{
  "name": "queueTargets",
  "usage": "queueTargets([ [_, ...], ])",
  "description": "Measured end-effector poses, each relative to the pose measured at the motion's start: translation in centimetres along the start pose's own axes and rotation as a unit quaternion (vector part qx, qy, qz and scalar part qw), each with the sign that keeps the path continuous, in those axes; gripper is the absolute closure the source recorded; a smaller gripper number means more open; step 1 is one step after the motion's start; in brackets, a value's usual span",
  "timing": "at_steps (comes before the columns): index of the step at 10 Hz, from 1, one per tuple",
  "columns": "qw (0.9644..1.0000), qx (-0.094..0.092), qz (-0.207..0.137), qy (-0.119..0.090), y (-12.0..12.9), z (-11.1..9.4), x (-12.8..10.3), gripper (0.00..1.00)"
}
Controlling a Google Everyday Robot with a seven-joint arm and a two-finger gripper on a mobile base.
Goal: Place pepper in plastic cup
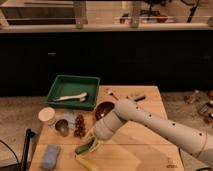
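The pepper point(83, 148) is small, dark green and glossy. It lies low over the front left part of the wooden table point(145, 145). My gripper point(91, 144) is right at the pepper's right end, reaching in from the right on the white arm point(150, 122). The gripper's fingers hold the pepper. The plastic cup point(62, 127) stands upright to the upper left of the pepper, a short gap away. A white cup point(46, 115) stands just left of it.
A pale yellow long piece point(89, 161) lies just below the gripper. A reddish-brown cluster point(79, 125) sits beside the plastic cup, and a brown bowl point(104, 109) behind the arm. A blue sponge point(50, 156) is at front left. A green tray point(73, 91) holds a white utensil at the back left.
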Motion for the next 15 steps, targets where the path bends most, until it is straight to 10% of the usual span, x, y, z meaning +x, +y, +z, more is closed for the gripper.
queueTargets([
  [11,0.9982,0.018,0.025,-0.052,-0.35,-0.51,0.10,0.90],
  [15,0.9966,0.027,0.051,-0.060,-0.08,-0.70,0.42,0.54],
])
